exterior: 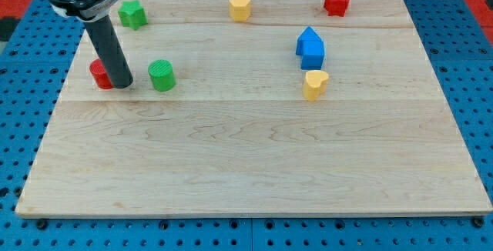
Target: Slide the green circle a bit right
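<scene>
Sitting at nine o'clock of the green circle (162, 75), my tip (123, 85) holds nothing, apart from it; the rightward push looks undone.

Light wooden table (254, 166), on a blue pegboard base (23, 128). On it: green circle (162, 75) at left-middle, red block (99, 74) to its left, partly hidden by the rod. Green star (132, 14) top-left, yellow block (240, 8) top-centre, red star (337, 1) top-right. Blue block (310, 48) right of centre, yellow heart (315, 84) just below it.
</scene>
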{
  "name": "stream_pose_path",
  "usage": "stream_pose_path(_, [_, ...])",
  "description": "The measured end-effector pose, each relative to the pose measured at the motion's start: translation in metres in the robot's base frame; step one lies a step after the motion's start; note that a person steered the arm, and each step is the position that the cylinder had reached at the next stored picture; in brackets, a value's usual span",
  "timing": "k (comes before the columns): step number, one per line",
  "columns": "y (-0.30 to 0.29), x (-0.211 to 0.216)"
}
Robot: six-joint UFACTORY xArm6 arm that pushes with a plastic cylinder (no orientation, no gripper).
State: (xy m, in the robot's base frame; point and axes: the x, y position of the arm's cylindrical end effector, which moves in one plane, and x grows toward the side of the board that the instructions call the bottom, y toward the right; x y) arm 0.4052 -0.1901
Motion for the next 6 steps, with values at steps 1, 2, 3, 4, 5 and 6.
stream_pose_path(1, [0.028,-0.011])
stream_pose_path(2, [0.097,-0.012])
stream_pose_path(3, [0.103,-0.018])
stream_pose_path(4, [0.103,-0.025])
stream_pose_path(5, [0.103,-0.031])
stream_pose_path(6, [0.103,-0.017])
